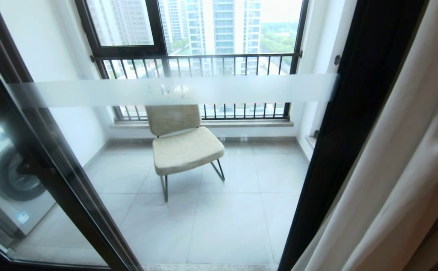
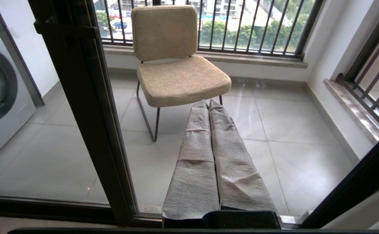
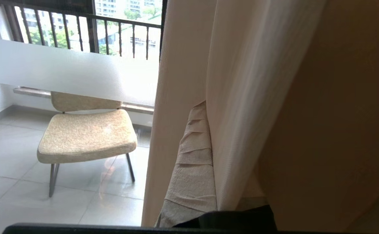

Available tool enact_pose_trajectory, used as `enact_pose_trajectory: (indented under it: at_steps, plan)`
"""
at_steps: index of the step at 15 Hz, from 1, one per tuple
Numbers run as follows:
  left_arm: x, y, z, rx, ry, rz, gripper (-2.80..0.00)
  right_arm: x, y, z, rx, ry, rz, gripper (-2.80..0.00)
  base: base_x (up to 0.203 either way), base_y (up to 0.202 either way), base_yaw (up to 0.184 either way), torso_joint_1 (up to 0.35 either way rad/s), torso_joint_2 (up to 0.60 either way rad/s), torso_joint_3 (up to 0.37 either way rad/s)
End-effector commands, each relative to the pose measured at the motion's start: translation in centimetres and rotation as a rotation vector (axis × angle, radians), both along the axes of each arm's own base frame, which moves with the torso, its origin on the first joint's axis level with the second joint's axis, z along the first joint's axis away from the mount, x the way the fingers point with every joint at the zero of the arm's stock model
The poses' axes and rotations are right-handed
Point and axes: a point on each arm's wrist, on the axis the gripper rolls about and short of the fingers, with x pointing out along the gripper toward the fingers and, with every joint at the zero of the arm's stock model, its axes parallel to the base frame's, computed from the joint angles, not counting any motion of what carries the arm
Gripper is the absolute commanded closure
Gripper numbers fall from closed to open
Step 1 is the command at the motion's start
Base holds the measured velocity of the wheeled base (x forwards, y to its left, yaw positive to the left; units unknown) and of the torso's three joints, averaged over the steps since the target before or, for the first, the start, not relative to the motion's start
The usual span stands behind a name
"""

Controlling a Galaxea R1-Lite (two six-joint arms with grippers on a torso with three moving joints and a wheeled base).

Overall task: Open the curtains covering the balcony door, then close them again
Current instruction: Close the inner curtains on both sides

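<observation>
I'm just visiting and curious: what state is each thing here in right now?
curtains: drawn aside at the right, glass uncovered
balcony door: closed as far as can be seen
washing machine: door shut
chair: upright, empty
left gripper: shut, holding nothing
right gripper: shut, pressed into a curtain fold

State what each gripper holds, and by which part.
Left gripper: nothing. Right gripper sits in a fold of the thick beige woven curtain; a hold cannot be told.

The right claw [image 3: 205,112], fingers pressed together, is tucked into a fold of the curtains [image 3: 241,81] filling the frame's right; a beige chair [image 3: 85,136] stands at lower left behind the balcony door [image 3: 46,70]
</observation>
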Motion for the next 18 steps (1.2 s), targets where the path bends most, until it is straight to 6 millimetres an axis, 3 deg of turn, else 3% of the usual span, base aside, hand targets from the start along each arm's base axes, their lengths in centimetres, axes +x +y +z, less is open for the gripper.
enact_pose_trajectory:
  at_steps: [1,18]
  plan:
    - [0.0,0.0,0.0,-0.002,0.0,0.0,0.0,0.01,0.02,0.06,0.0,-0.005,0.001,0.0,0.001,0.132,-0.005,-0.002,0.0,0.002]
    - [0.0,0.0,0.0,-0.002,0.0,0.0,0.0,0.27,0.06,0.01,-0.002,0.006,0.002,0.0,0.0,0.193,0.0,0.003,0.0,0.003]
